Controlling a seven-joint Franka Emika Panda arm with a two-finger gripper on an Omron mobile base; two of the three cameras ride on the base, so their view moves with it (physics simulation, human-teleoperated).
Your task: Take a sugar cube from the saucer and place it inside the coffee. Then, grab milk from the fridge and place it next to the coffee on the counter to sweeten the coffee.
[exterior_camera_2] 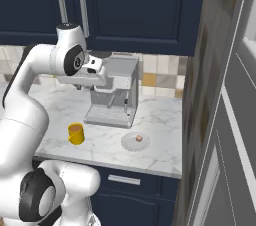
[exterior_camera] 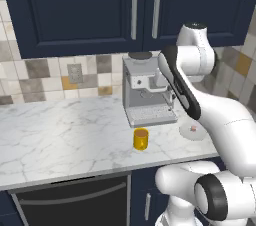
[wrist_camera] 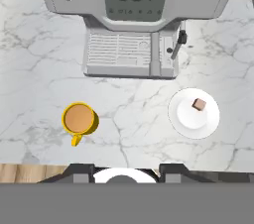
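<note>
The tiny pale pinkish sugar cube (wrist_camera: pixel 199 104) lies on the small round white saucer (wrist_camera: pixel 184 121), a little off its centre, at the right of the hand view. The yellow-orange mug of brown coffee (wrist_camera: pixel 79 119) stands apart from it at the left, on the white marble counter with grey veins (wrist_camera: pixel 44 79). The big silver espresso machine (wrist_camera: pixel 134 20) is behind both, at the top of the frame.

The white arm's two-finger gripper (exterior_camera_2: pixel 80 88) hangs high over the counter, holding nothing; I cannot tell how wide its fingers stand.

In my judgement, the danger is the size of the cube: a descent slightly off line pushes it across the flat saucer or off it. Also the machine stands near, so a tilted hand can strike it.
</note>
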